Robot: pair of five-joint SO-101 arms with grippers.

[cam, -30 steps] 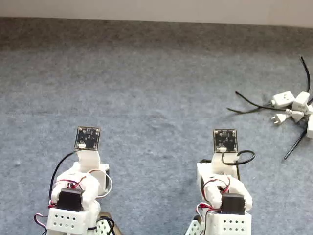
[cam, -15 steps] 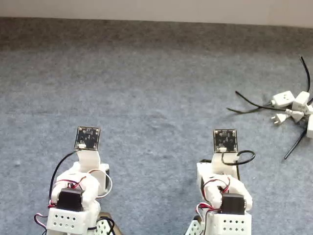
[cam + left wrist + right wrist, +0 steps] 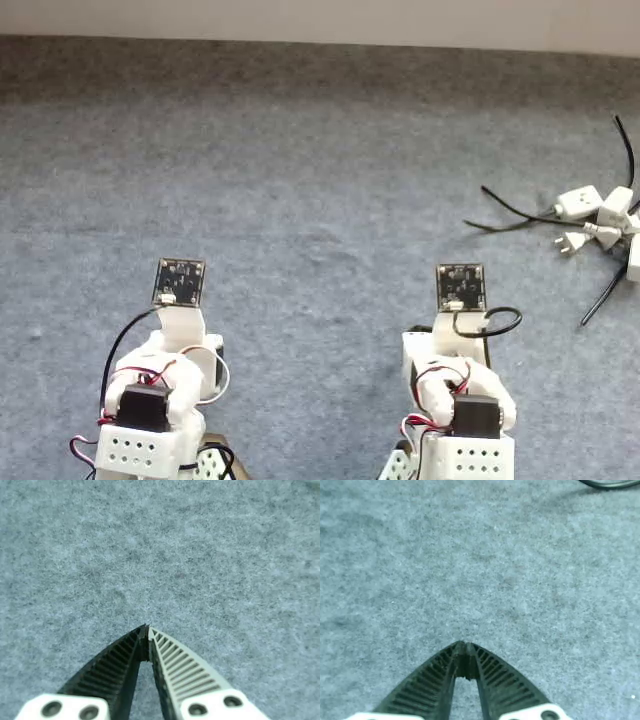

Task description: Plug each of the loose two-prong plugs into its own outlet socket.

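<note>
Under everything, grey mat [image 3: 300, 170]: covers the table from the near edge to the far one.
Arms: one white arm [image 3: 160, 400] and a second white arm [image 3: 460, 400] sit side by side at the near edge, folded low.
Left gripper [image 3: 148, 630]: one black finger and one white, tips pressed together, nothing between them, bare mat beneath.
Right gripper [image 3: 462, 645]: both fingers black, tips touching, nothing held, bare mat beneath.
Plug-and-socket cluster [image 3: 600, 220]: white pieces heaped at the right-hand edge of the high view, well apart from both arms.
Black cables [image 3: 505, 208]: trail out of the cluster across the mat.
Socket block [image 3: 578, 203]: on the cluster's side facing the mat's middle.
Loose plug [image 3: 570, 243]: on the mat just beside the socket block, on its near side.
</note>
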